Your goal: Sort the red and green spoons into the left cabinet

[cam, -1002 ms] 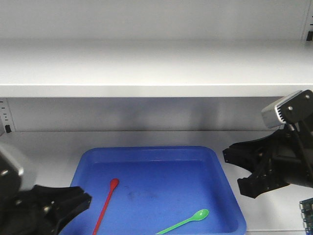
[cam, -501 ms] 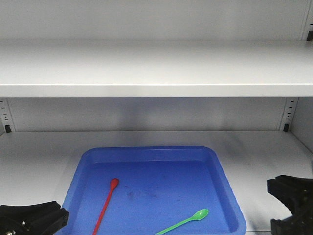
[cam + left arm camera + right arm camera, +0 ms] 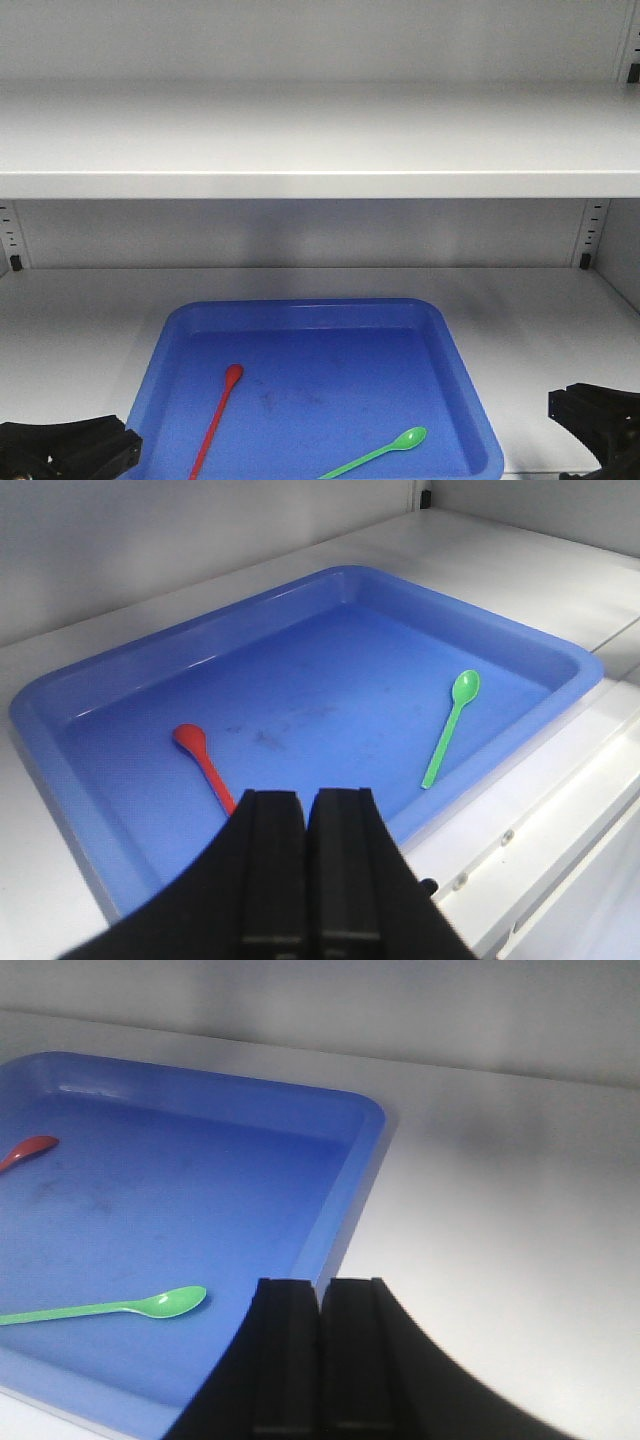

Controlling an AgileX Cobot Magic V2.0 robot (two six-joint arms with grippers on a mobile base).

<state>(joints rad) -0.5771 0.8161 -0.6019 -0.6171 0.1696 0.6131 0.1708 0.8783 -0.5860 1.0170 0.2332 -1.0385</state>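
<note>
The red spoon (image 3: 217, 418) and the green spoon (image 3: 377, 452) lie apart in a blue tray (image 3: 310, 308) on the lower shelf of the grey cabinet (image 3: 320, 140). The left wrist view shows the red spoon (image 3: 200, 763) just beyond my left gripper (image 3: 308, 798), which is shut and holds nothing, and the green spoon (image 3: 451, 725) to its right. My right gripper (image 3: 321, 1286) is shut and empty to the right of the tray, with the green spoon (image 3: 110, 1308) to its left. Both grippers sit low at the front corners, the left (image 3: 70, 455) and the right (image 3: 600, 415).
An upper shelf (image 3: 320, 185) overhangs the tray. Slotted upright strips with black clips stand at the back left (image 3: 12, 240) and back right (image 3: 590, 235). Bare grey shelf surface (image 3: 520, 1210) lies right of the tray. The shelf's front edge (image 3: 560, 810) runs under the tray.
Both arms have pulled back from beside the tray to the bottom corners of the front view, and the right one has dropped. The spoons and tray have not moved.
</note>
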